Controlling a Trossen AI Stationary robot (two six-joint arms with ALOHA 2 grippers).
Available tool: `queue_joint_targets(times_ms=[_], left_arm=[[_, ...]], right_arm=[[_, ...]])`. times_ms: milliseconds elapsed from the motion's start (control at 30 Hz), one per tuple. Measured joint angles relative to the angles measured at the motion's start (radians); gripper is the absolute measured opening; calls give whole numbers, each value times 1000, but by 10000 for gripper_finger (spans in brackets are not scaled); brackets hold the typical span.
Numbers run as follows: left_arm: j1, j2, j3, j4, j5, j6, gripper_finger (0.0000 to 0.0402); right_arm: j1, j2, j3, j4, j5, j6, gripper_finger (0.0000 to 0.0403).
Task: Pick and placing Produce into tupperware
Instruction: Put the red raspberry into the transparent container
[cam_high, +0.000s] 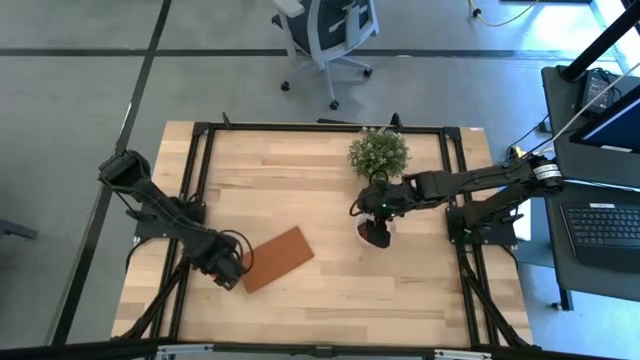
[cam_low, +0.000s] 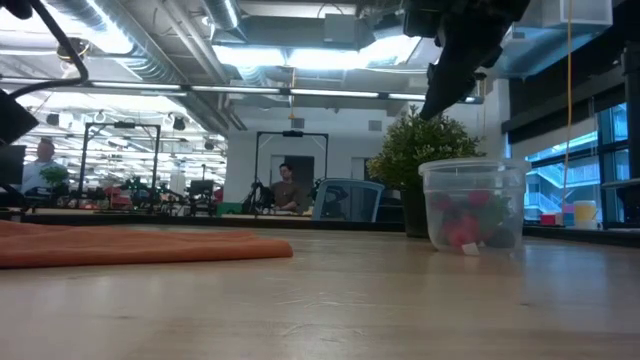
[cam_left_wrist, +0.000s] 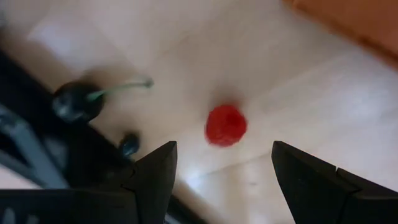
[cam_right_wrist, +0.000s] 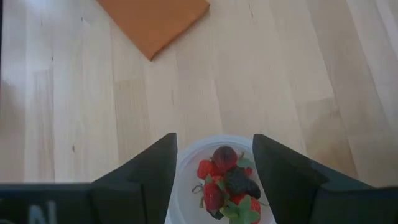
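We see the right gripper (cam_right_wrist: 213, 165) hanging directly over the tupperware (cam_right_wrist: 186, 158), fingers spread apart with nothing between them. Through the gap we look straight down onto the produce (cam_right_wrist: 227, 183) already inside: red strawberry-like pieces, a darker berry, some green bits. In the low view the cup (cam_low: 473, 205) stands upright on the table (cam_low: 330, 300), red pieces visible through its clear wall, and the gripper sits above the rim, not touching it. In the high view the cup (cam_high: 375, 232) is just in front of the potted plant (cam_high: 378, 152), right of the table's middle.

We see the left gripper (cam_left_wrist: 221, 168) near the table's front-left, also spread wide and empty. A loose red berry (cam_left_wrist: 226, 125) lies on the wood just ahead of the gap between its fingers, untouched. A dark cherry with a green stem (cam_left_wrist: 78, 101) and a smaller dark berry (cam_left_wrist: 129, 144) lie off to one side. The brown cloth (cam_high: 277, 257) lies flat just beside this gripper (cam_high: 228, 268), well apart from the cup.
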Motion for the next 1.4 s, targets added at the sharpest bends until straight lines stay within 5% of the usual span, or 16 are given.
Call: queue_joint_targets(times_ms=[367,1400], left_arm=[[-1,0,-71,106,-32,-3,248],[0,-1,-113,174,-17,8,89]], right_arm=[[0,0,0,0,0,-1,212],[0,0,0,15,0,0,212]])
